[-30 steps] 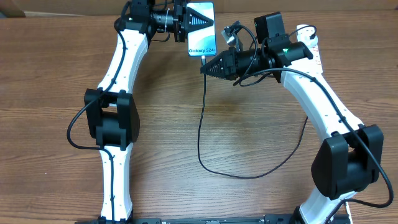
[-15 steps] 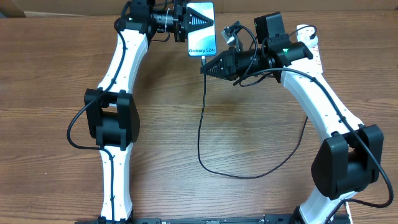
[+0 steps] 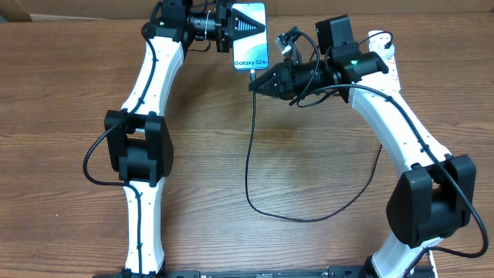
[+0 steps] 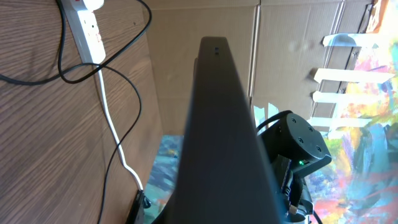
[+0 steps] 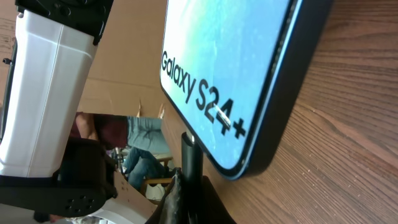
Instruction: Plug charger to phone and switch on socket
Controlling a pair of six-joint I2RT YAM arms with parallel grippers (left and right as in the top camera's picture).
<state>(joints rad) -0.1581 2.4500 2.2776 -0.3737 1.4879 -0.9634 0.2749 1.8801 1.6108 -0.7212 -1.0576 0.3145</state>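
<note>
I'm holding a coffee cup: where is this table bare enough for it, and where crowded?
Bare wood lies left of the left arm, between that arm and the cable, and between the cable's loop and the front edge. The far edge is crowded: phone, right arm and strip bunch there.

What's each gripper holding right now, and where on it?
Left gripper holds the phone by its upper half. Right gripper holds the charger by its connector end, at the phone's bottom edge.
</note>
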